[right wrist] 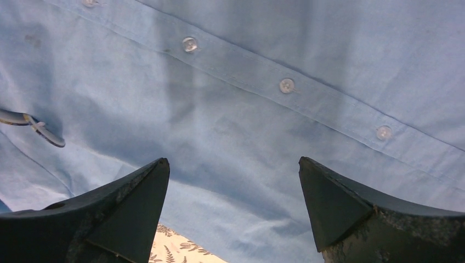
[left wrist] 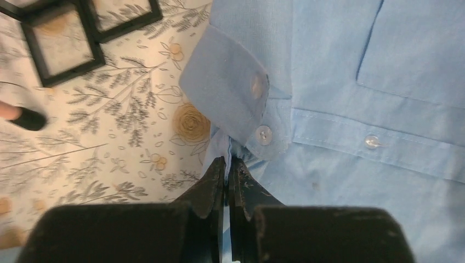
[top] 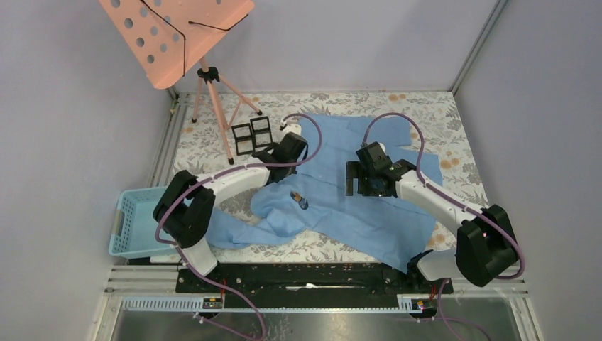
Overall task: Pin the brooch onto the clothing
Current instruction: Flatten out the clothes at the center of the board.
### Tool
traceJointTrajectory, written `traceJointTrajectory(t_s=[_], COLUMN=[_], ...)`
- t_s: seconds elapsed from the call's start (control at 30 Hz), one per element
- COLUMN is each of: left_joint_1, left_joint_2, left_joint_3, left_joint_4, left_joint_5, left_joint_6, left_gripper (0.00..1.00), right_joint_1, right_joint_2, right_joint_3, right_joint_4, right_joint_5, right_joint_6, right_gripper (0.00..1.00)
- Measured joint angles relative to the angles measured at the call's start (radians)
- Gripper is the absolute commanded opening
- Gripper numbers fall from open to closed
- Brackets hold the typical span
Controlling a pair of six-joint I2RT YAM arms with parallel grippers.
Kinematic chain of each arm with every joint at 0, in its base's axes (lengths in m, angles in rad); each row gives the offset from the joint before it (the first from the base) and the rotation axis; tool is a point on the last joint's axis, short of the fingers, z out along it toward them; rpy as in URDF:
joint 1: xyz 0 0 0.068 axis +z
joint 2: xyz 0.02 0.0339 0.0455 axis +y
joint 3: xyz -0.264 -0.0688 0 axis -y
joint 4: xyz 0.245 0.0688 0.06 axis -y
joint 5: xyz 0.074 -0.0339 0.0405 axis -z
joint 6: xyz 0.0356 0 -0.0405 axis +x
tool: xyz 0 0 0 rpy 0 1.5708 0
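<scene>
The light blue shirt (top: 355,206) lies spread on the floral cloth. The brooch (top: 299,199), small and dark, lies on the shirt's left part and shows at the left edge of the right wrist view (right wrist: 38,127). My left gripper (top: 270,162) is at the shirt's left edge; in the left wrist view (left wrist: 227,160) it is shut on a fold of shirt fabric (left wrist: 351,87) just below a buttoned flap (left wrist: 230,87). My right gripper (top: 363,186) hovers over the shirt's middle, right of the brooch. In its wrist view it (right wrist: 233,164) is wide open and empty above the button placket (right wrist: 286,85).
A light blue plastic basket (top: 135,222) stands at the left by the left arm. A pink music stand (top: 177,32) on a tripod (top: 213,99) stands at the back left. Two black frames (top: 252,135) lie beside the left gripper and also show in the left wrist view (left wrist: 63,44).
</scene>
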Motion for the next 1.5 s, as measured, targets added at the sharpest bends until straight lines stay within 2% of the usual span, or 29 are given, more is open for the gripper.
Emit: traceJointTrajectory(t_s=[0.17, 0.47, 0.53, 0.6, 0.8, 1.0, 1.23, 1.4, 1.5], left_joint_1=[-0.08, -0.132, -0.141, -0.146, -0.147, -0.14, -0.03, 0.099, 0.176], left_joint_2=[0.061, 0.207, 0.208, 0.208, 0.206, 0.101, -0.121, -0.154, -0.143], left_joint_3=[0.04, 0.05, 0.06, 0.068, 0.096, 0.099, 0.113, 0.075, 0.011], left_joint_4=[-0.043, -0.089, -0.092, -0.092, -0.099, -0.168, -0.189, -0.138, -0.105], left_joint_5=[-0.179, -0.203, -0.181, -0.15, -0.078, -0.013, 0.141, 0.243, 0.302], left_joint_6=[0.045, 0.044, 0.032, 0.016, -0.026, -0.042, -0.04, -0.05, -0.074], left_gripper=[0.0, 0.0, 0.08, 0.21, 0.7, 0.91, 0.91, 0.72, 0.65], right_joint_1=[0.0, 0.0, 0.0, 0.0, 0.0, 0.0, 0.0, 0.0, 0.0], right_joint_2=[-0.08, -0.311, -0.344, -0.369, -0.383, -0.385, -0.386, -0.385, -0.381], right_joint_3=[-0.054, -0.13, -0.134, -0.134, -0.134, -0.134, -0.134, -0.134, -0.134], right_joint_4=[0.001, 0.002, 0.0, 0.0, -0.018, -0.029, -0.029, -0.029, -0.029], right_joint_5=[0.071, 0.22, 0.238, 0.254, 0.278, 0.278, 0.277, 0.277, 0.277], right_joint_6=[0.014, 0.043, 0.046, 0.048, 0.048, 0.047, 0.036, 0.024, 0.017], right_gripper=[0.95, 0.97, 0.97, 0.97, 0.98, 0.98, 0.98, 0.98, 0.98])
